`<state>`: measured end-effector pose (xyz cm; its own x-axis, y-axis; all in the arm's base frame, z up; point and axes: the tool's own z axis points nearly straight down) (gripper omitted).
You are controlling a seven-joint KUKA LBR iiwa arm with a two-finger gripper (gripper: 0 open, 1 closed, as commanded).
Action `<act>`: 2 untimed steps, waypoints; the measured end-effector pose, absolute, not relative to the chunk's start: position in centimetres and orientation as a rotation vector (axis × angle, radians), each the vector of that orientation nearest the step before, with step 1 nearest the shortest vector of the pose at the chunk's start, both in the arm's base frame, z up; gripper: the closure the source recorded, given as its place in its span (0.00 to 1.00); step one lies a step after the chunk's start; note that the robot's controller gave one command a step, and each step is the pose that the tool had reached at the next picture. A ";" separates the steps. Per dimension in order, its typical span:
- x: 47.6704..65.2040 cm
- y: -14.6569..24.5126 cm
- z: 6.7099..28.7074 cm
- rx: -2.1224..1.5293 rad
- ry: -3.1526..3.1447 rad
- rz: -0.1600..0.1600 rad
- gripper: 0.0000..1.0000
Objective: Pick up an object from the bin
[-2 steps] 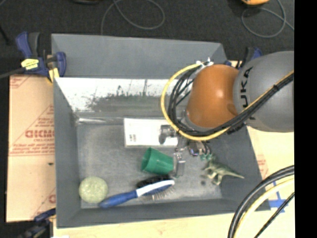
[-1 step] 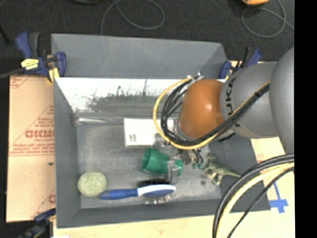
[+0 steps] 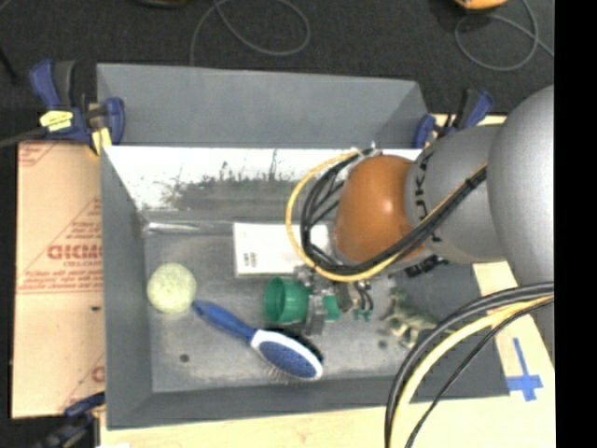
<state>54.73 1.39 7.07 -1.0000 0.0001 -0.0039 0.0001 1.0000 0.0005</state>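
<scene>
My gripper reaches down into the middle of the bin, just below the arm's orange cover. A green round cup-like thing lies right against its left side, touching or nearly touching it. A small green bit shows on the gripper's right side. Below and to the left lies a blue-handled brush with a white-rimmed blue head. A white flat box lies just behind the green thing, partly under the arm.
A pale green ball rests near the bin's left wall. A small olive-and-grey toy figure lies to the gripper's right. The arm and its looped cables cover the bin's right side.
</scene>
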 end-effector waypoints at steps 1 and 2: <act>54.7 1.4 7.1 0.000 3.138 0.001 1.00; 54.5 1.4 7.7 0.000 3.145 0.000 1.00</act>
<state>54.52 1.38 7.66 -1.0000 -0.0002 0.0033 -0.0002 1.0000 0.0003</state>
